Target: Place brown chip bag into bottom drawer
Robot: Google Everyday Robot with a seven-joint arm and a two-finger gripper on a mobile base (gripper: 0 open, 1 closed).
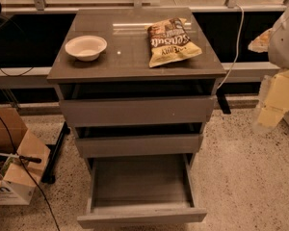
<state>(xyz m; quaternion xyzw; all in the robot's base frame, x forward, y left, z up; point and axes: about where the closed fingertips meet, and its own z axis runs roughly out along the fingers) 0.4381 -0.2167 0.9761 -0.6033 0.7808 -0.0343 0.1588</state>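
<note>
**Bag on top, drawer open, arm off to the right**

My robot's two-finger gripper (275, 102) hangs at the right edge of the view, beside the cabinet and well apart from everything on it, higher than the cabinet top. It is fully open. It carries no bag.

The crinkly brown chip bag (173, 42), dark brown above and yellow below, lies flat on the right half of the grey-brown cabinet top (130, 64), lettering up and slightly askew. That is the side nearest the arm, so I expect a short reach. A round white bowl (85, 47) sits on the left half, well apart from the bag, and I judge it will not crowd a grasp.

Lower down, the wide, shallow bottom drawer (139, 184) stands pulled far out, its tray floor showing. The two plain-fronted upper drawers (137, 110) project much less, so a bag lowered from above should clear them. I would say the pick is not yet begun.
</note>
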